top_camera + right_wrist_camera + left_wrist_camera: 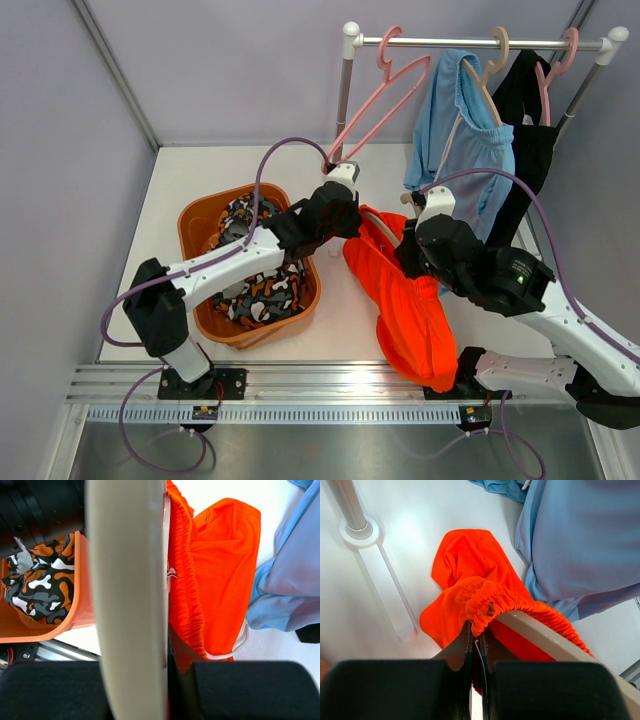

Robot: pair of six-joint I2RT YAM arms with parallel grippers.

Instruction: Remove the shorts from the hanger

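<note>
Your left gripper [476, 645] pinches the waistband edge of the orange shorts [405, 300] tight, over the table [200, 170] beside the basket [195, 215]. Your right gripper [145, 690] clamps the hanger [130, 580] inside the waistband. The blue shorts [470, 140] hang close behind.

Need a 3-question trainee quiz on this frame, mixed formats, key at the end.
1. True or false: the camouflage-patterned fabric shorts lie in the orange plastic basket.
2. Which hang from the white metal rail? A) light blue fabric shorts and black fabric shorts B) black only C) camouflage and black
3. Fill in: the right gripper is shut on the beige ____ carrying the bright orange fabric shorts.
Key: 1 true; 2 A; 3 hanger.
</note>
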